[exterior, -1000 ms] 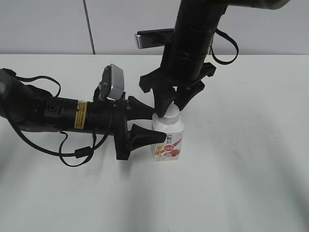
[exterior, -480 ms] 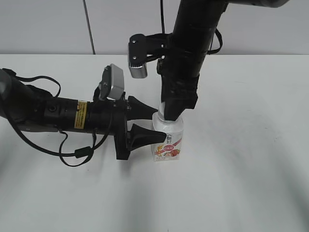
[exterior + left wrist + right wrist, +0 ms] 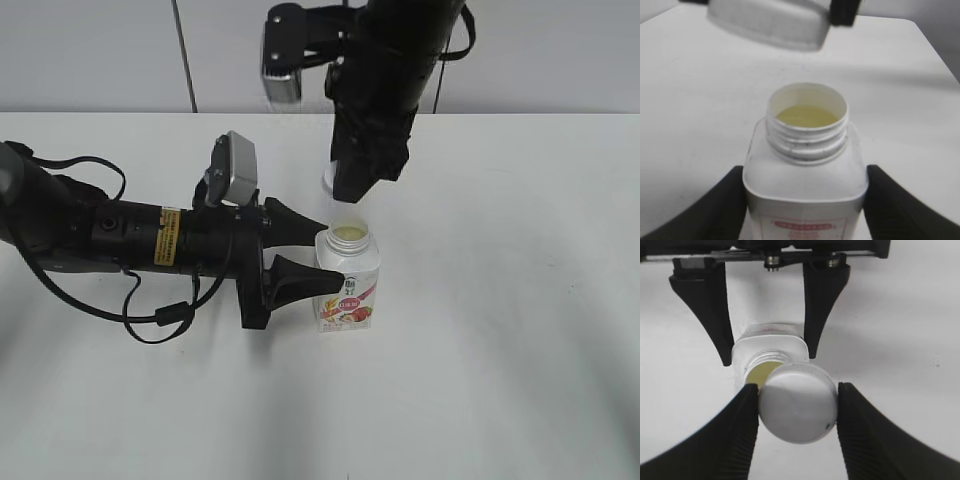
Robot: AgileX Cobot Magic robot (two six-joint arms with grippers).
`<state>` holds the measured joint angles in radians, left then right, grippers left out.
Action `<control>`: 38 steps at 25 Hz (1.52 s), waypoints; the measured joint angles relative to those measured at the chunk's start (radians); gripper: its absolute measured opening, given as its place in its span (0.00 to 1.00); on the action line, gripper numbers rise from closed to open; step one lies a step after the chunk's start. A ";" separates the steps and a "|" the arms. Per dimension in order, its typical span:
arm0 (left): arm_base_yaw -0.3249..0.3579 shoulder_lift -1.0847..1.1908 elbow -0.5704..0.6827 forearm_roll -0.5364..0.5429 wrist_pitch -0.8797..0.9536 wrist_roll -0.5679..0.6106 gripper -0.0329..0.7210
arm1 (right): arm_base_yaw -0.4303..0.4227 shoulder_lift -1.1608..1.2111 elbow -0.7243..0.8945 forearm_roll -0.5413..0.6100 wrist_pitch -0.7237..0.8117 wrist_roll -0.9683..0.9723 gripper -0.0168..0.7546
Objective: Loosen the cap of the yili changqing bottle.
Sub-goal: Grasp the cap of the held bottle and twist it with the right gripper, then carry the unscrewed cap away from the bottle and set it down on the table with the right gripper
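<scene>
Lifted off since earlier, the smooth round cap (image 3: 797,401) hangs pinched in the right gripper (image 3: 798,405) above the bottle (image 3: 349,283); left gripper (image 3: 300,258) clamps its squarish white body, threaded neck open.

Bright, even light, soft faint shadows (left wrist view's top blurred).

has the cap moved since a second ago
Yes. The cap, held in the right gripper, has risen off the yili changqing bottle, whose neck is now open.
</scene>
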<state>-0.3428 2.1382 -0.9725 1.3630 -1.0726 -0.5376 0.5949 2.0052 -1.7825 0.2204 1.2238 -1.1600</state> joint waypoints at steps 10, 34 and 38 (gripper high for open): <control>0.000 0.000 0.000 0.001 -0.001 0.000 0.62 | -0.004 -0.056 -0.002 -0.186 0.000 0.960 0.52; 0.000 0.000 0.000 0.001 -0.002 0.000 0.62 | -0.403 -0.058 0.307 -0.122 -0.103 1.110 0.52; 0.000 0.000 0.000 0.001 -0.006 0.000 0.62 | -0.411 -0.057 0.457 -0.122 -0.297 1.108 0.52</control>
<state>-0.3428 2.1382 -0.9725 1.3641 -1.0786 -0.5378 0.1841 1.9484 -1.3260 0.0984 0.9267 -0.0519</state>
